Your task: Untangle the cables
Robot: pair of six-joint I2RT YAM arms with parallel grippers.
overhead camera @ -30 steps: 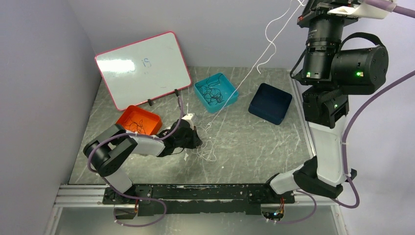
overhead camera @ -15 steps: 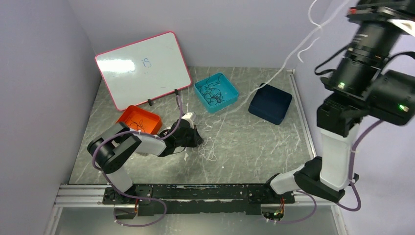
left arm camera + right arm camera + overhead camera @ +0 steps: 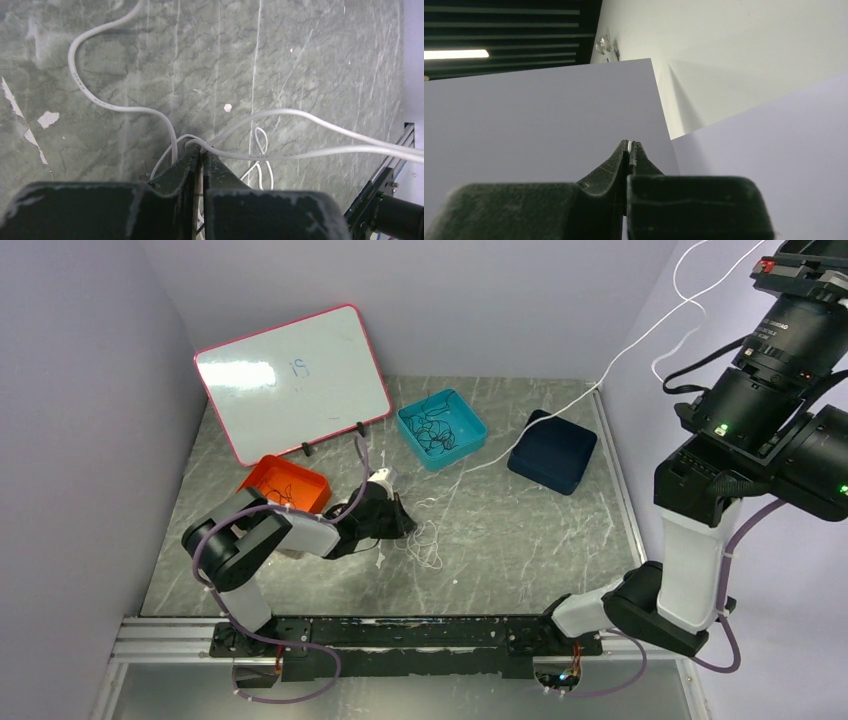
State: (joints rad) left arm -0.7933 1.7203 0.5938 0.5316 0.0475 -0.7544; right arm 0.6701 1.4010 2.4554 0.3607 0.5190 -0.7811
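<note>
White cable [image 3: 560, 410] runs in a slack curve from a loose tangle [image 3: 428, 545] on the table [image 3: 520, 540], between teal tray [image 3: 471, 418] and navy tray [image 3: 552, 450], up to the upper right. Low end is pinched in left gripper [image 3: 200, 152], jaws closed tight on it at table level. High end is clamped in right gripper [image 3: 630, 145], raised well above the table, a white sliver seen between the closed tips. Dark cables [image 3: 432, 430] are seen in the teal tray, a few strands in orange tray [image 3: 290, 478]

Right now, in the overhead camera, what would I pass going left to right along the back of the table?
Whiteboard → teal tray holding dark cables → dark blue tray.
</note>
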